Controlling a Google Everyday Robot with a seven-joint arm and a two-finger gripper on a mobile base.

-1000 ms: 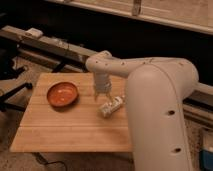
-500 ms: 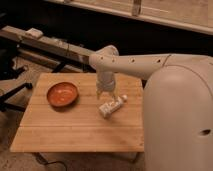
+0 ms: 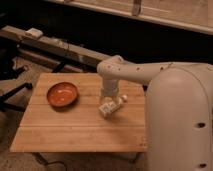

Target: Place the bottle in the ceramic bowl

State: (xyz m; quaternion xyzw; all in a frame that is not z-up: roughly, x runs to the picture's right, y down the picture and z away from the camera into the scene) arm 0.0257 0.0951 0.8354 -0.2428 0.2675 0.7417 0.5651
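Observation:
The small white bottle [image 3: 111,106] lies on its side on the wooden table [image 3: 75,130], right of the middle, with its cap end pointing back and to the right. The orange-red ceramic bowl [image 3: 62,94] stands on the left part of the table, about a hand's width left of the bottle, and holds nothing. My gripper [image 3: 109,98] hangs straight down from the white arm [image 3: 150,75], directly over the bottle and close to it. The wrist leaves the bottle in view.
The arm's large white body [image 3: 177,125] fills the right of the view and covers the table's right edge. A long dark rail with a small white box [image 3: 34,33] runs behind the table. Dark chair legs [image 3: 12,95] stand on the floor at the left.
The gripper has moved a little to the right, at the same height. The arm's body has swung right. Bottle and bowl have not moved.

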